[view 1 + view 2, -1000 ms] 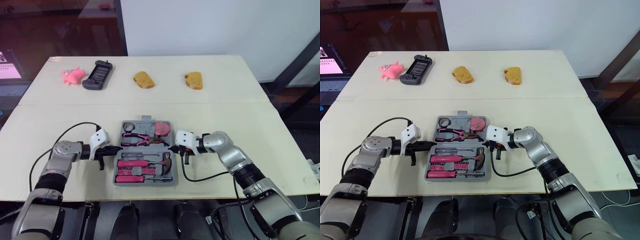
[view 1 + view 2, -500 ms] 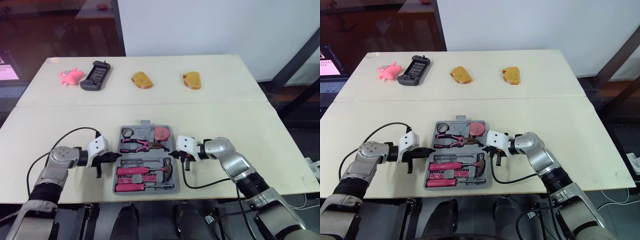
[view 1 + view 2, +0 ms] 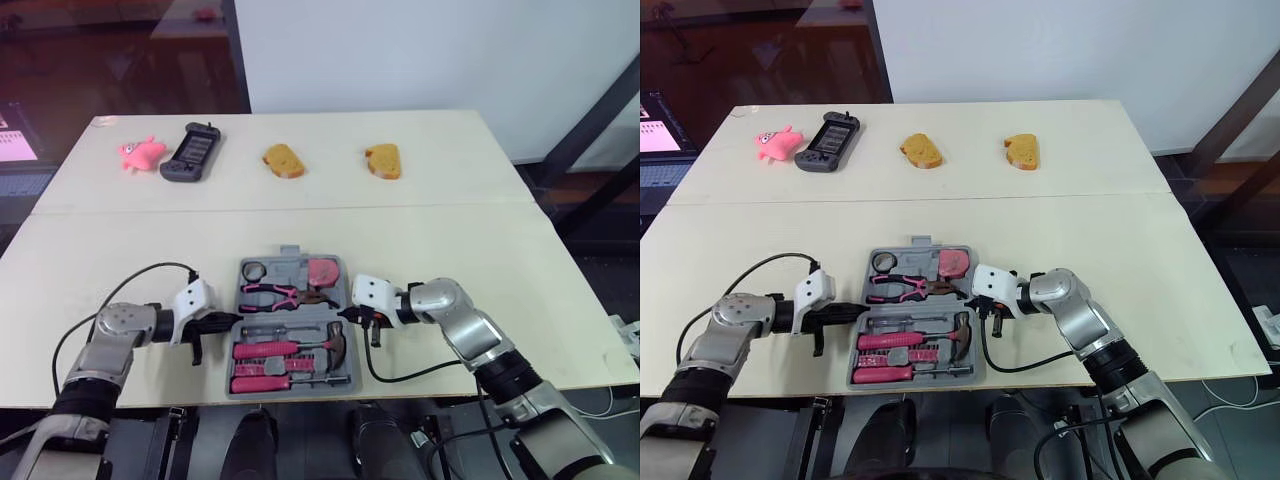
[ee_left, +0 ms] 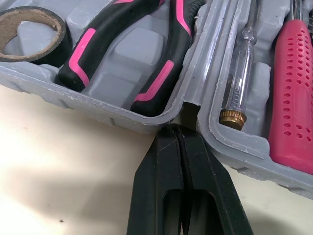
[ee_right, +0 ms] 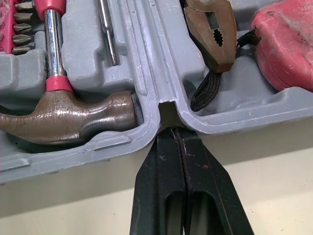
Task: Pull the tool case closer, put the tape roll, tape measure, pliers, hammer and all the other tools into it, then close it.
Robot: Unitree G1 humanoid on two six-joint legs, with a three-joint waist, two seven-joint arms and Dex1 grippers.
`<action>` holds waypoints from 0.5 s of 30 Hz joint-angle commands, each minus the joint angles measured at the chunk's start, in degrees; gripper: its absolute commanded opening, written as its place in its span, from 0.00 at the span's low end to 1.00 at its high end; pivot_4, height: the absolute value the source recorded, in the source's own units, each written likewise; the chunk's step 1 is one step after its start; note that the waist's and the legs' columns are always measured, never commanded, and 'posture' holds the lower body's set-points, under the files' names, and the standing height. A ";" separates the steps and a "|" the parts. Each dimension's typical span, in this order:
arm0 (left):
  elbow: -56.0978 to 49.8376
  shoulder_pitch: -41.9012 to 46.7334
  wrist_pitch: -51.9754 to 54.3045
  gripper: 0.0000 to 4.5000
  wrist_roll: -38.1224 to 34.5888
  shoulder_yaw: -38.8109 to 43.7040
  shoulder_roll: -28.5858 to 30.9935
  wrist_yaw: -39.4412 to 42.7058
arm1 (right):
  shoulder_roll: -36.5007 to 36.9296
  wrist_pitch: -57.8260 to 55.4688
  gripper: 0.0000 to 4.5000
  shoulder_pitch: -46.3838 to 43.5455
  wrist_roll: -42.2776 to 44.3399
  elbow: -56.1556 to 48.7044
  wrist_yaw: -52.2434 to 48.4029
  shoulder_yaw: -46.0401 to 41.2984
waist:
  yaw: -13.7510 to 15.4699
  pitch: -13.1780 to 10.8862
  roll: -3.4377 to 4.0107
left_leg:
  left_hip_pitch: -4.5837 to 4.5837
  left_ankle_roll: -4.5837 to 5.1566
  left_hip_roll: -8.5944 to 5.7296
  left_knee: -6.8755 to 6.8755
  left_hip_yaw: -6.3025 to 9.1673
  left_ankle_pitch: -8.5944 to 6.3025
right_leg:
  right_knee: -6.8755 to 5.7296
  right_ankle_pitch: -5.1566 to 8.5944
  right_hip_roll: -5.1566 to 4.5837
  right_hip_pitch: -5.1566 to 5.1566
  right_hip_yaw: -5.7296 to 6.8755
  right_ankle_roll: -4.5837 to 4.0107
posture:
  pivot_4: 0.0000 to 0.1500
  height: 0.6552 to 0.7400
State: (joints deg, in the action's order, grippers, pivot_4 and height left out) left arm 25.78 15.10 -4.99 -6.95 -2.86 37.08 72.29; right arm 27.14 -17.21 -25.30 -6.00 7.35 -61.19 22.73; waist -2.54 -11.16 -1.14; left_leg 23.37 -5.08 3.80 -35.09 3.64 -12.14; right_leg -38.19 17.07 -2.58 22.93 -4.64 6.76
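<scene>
Head view: looking down on a pale tabletop (image 3: pixel 500 240) with the grey tool case (image 3: pixel 291 251) lying open near the front edge, its moulded beds already filled. Left tool (image 3: pixel 226 322) against the case's left side and right tool (image 3: pixel 346 315) against its right side, both at the hinge line between the two halves. Judged as the pulling step near its end, with closing yet to come.

Left wrist view: black fingers pressed together, tips tucked into the hinge notch. Just beyond the case wall, pliers (image 4: pixel 146 63) and tape roll (image 4: pixel 29 27) seated in their recesses.

Right wrist view: same stance, fingers together, tips in the opposite notch. Hammer (image 5: pixel 63 115) on one side of the hinge, tape measure (image 5: pixel 288 44) on the other.

To do it well:
- Draw both arms back evenly, so as not to twist the case.
- Stay low in the notches to avoid riding over the rim.
- Stop short of the tabletop's edge.
- Check for anything sitting proud before folding one half over the other.
</scene>
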 commanded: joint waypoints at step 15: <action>-5.71 -8.15 1.19 0.00 -8.32 9.54 5.51 -3.01 | 9.11 -6.04 0.18 -0.20 6.05 -5.46 -0.90 -8.81 | -0.05 -0.02 0.02 | -0.02 0.00 0.01 0.04 -0.01 0.00 | 0.01 0.01 0.00 0.03 -0.01 -0.02 | 1.00 1.00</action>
State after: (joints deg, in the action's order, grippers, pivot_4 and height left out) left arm 24.49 7.86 -5.05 -11.67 4.30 42.25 68.72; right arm 36.78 -21.28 -24.84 -3.32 5.02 -61.50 16.44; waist -2.59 -11.18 -1.12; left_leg 23.36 -5.07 3.81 -35.04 3.63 -12.14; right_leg -38.17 17.08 -2.59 22.96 -4.65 6.74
